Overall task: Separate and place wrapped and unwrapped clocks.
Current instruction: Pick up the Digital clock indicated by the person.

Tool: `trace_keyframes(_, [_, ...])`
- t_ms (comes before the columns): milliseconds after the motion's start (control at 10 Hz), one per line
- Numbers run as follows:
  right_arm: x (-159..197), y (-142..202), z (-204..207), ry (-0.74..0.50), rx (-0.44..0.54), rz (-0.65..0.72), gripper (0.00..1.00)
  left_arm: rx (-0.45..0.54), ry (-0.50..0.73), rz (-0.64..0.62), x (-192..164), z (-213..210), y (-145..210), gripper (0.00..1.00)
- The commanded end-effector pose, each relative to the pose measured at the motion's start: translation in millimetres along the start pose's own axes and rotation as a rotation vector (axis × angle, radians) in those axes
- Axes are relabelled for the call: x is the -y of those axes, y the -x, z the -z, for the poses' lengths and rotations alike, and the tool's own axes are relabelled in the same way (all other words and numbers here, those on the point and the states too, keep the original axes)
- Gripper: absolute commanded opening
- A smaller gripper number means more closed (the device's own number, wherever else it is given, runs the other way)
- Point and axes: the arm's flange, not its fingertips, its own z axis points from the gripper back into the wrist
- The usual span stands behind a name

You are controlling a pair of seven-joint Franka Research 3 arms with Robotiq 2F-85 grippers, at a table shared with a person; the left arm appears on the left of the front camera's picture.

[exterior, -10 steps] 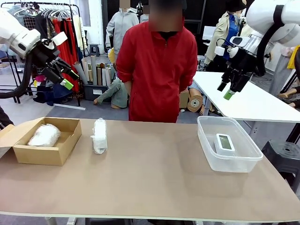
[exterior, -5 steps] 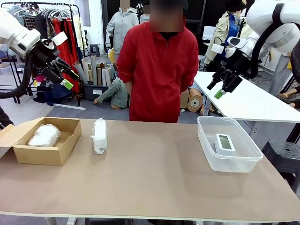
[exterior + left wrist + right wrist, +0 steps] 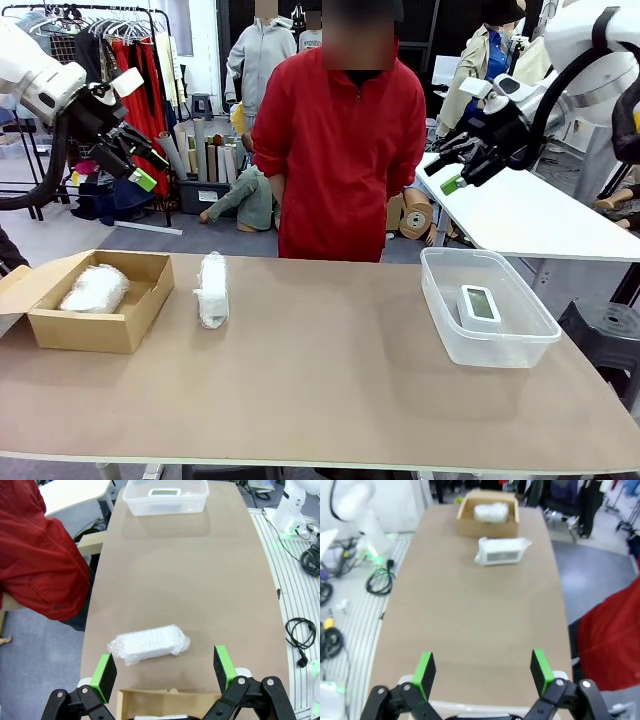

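Observation:
One wrapped clock point(image 3: 212, 290) point(image 3: 149, 644) point(image 3: 501, 550), a white bubble-wrap bundle, lies on the table just right of the brown cardboard box point(image 3: 140, 310) point(image 3: 487, 529). Inside that box rests a second wrapped bundle point(image 3: 95, 288) point(image 3: 491, 511). The unwrapped white clock point(image 3: 479, 305) point(image 3: 165, 492) sits in the clear tub point(image 3: 490, 350) point(image 3: 165, 507) at the right. My left gripper point(image 3: 150, 167) point(image 3: 164, 672) hangs open high above the box. High over the table's far right side, my right gripper point(image 3: 445, 172) point(image 3: 482, 672) is open and holds nothing.
A person in a red jacket point(image 3: 340, 150) point(image 3: 35, 555) stands at the far edge, hands behind the back. The brown tabletop point(image 3: 330, 380) between the loose wrapped clock and the tub is bare. A white table point(image 3: 530, 215) stands behind at the right.
My right gripper has swung up and to the left, tilting towards level. The left arm, the clocks, the box and the tub have not moved.

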Motion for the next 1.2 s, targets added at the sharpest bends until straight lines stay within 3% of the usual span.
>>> trace_keyframes(0, [1.9,6.1,-14.6,0.048,0.067,0.026,1.0,-0.01,0.003,0.001,2.5,-1.1,-0.2,1.0])
trace_keyframes(300, [1.8,14.7,-21.3,0.096,0.027,0.035,1.0,-0.01,0.003,0.001,2.5,-1.1,-0.2,1.0])
trace_keyframes(400, [2.2,15.1,-24.4,0.052,0.04,0.035,1.0,-0.01,0.003,0.001,2.5,-1.1,-0.2,1.0])
trace_keyframes(1100, [2.2,15.1,-24.4,0.052,0.04,0.035,1.0,-0.01,0.003,0.001,2.5,-1.1,-0.2,1.0])
